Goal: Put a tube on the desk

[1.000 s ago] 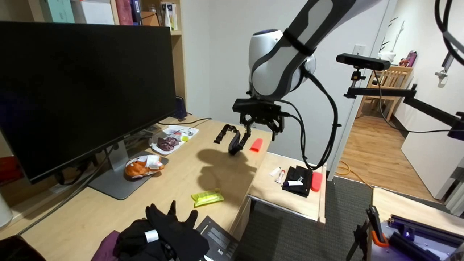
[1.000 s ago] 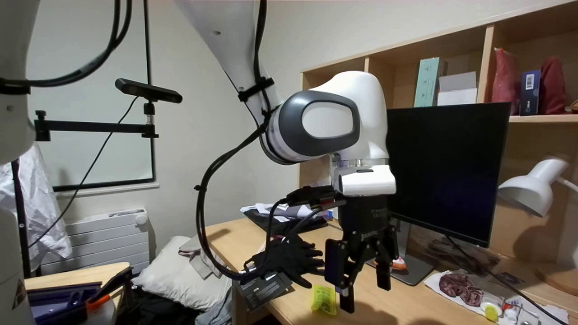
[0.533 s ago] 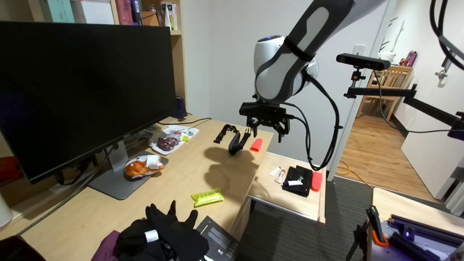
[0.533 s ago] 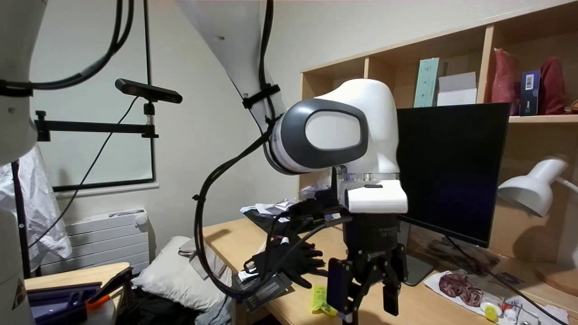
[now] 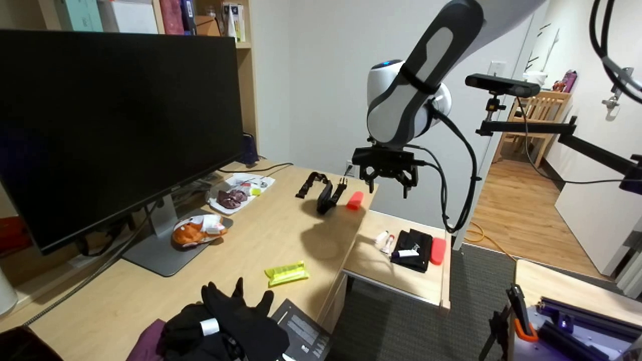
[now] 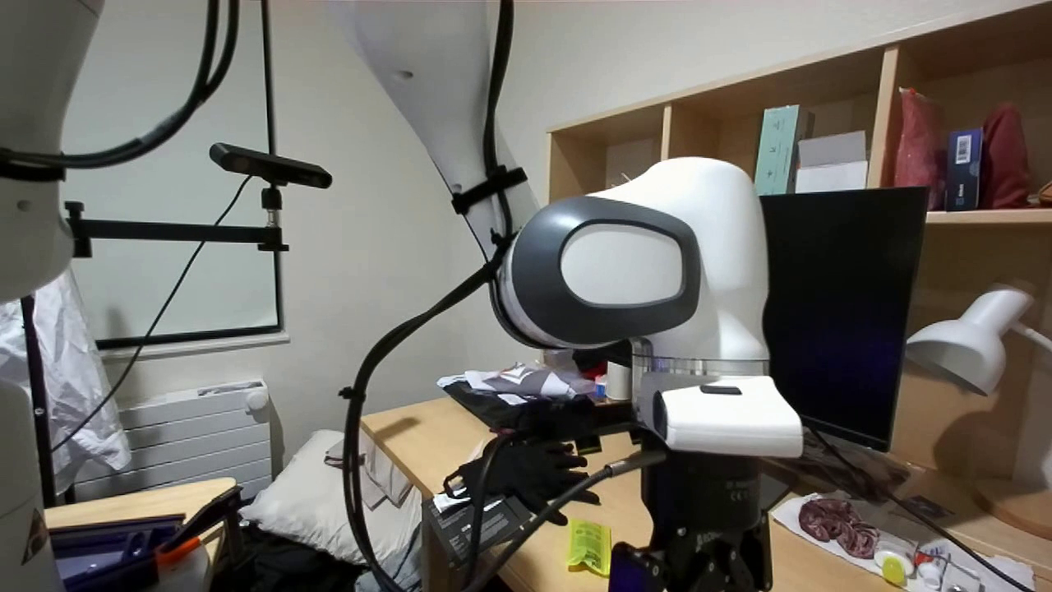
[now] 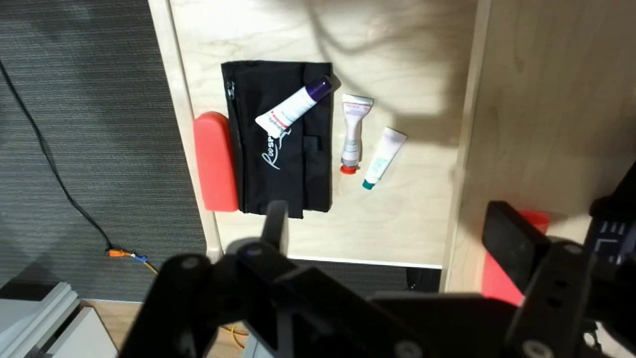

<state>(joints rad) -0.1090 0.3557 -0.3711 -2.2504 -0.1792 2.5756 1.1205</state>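
Three small tubes lie on a lower wooden board beside the desk (image 5: 251,235). In the wrist view, a purple-capped tube (image 7: 290,112) lies across a black pouch (image 7: 278,184). A red-capped tube (image 7: 354,132) and a green-capped tube (image 7: 385,156) lie on the bare board. The tubes also show small in an exterior view, such as the purple-capped one (image 5: 407,253). My gripper (image 5: 388,192) is open and empty, well above the board near the desk edge. In the wrist view its jaws stand wide apart. In an exterior view (image 6: 699,567) its fingertips are cut off by the bottom edge.
The lower board (image 7: 392,228) has a raised wooden lip (image 7: 186,99); the desk edge (image 7: 469,124) borders it opposite. A red case (image 7: 216,164) lies beside the pouch. The desk holds another red piece (image 5: 355,200), a black strap (image 5: 327,198), a yellow packet (image 5: 287,274) and gloves (image 5: 241,321).
My open gripper has moved from over the desk toward the lower board, rightward and slightly down in an exterior view. Its fingertips have dropped out of frame in an exterior view. The objects have not moved.
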